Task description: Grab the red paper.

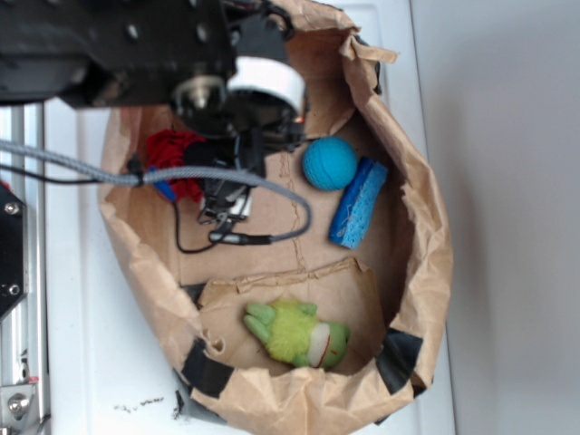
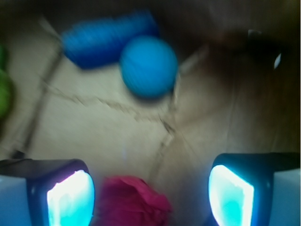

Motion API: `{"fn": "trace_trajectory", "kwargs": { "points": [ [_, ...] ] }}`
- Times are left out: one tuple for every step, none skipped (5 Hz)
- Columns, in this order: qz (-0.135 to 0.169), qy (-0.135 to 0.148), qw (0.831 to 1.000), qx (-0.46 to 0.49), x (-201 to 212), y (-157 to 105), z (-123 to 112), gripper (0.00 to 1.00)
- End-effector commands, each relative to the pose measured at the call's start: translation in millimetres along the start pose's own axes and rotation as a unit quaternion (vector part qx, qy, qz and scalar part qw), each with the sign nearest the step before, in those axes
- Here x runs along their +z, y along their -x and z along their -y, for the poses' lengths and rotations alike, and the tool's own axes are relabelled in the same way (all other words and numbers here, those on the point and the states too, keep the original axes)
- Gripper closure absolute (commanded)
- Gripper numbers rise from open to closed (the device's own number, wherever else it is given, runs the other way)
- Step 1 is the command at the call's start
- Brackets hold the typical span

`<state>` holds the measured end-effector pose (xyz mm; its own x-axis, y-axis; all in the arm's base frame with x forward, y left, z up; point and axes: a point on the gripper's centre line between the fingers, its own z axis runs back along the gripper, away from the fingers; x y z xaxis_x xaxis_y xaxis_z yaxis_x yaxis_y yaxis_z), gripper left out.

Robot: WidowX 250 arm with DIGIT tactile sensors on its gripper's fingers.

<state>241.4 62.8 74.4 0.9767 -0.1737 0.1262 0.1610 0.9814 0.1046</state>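
Note:
The red paper (image 1: 172,154) is a wrinkly red wad on the floor of the brown paper bag (image 1: 426,236), at its left side, partly hidden by the arm. In the wrist view the red paper (image 2: 131,202) lies between the jaws, close to the left finger, at the bottom edge. My gripper (image 2: 150,195) is open, its two fingers wide apart on either side of the wad. In the exterior view the gripper (image 1: 181,177) is mostly hidden under the arm and cable.
A blue ball (image 1: 329,163) and a blue sponge block (image 1: 357,203) lie to the right inside the bag; both show in the wrist view, ball (image 2: 148,66) and block (image 2: 106,37). A green plush toy (image 1: 294,333) lies at the bag's near end. The bag walls stand all round.

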Motion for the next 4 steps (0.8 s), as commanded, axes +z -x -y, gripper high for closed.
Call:
{"fn": "trace_trajectory", "kwargs": {
  "points": [
    [0.002, -0.044, 0.998, -0.039, -29.1, 19.1, 0.2, 0.00],
    [-0.006, -0.043, 0.999, -0.015, -33.4, 27.0, 5.3, 0.00],
    [-0.007, -0.021, 0.999, 0.023, -25.7, 28.5, 10.5, 1.00],
    [0.010, -0.010, 0.999, 0.042, -17.0, 19.2, 14.3, 1.00]
  ]
}}
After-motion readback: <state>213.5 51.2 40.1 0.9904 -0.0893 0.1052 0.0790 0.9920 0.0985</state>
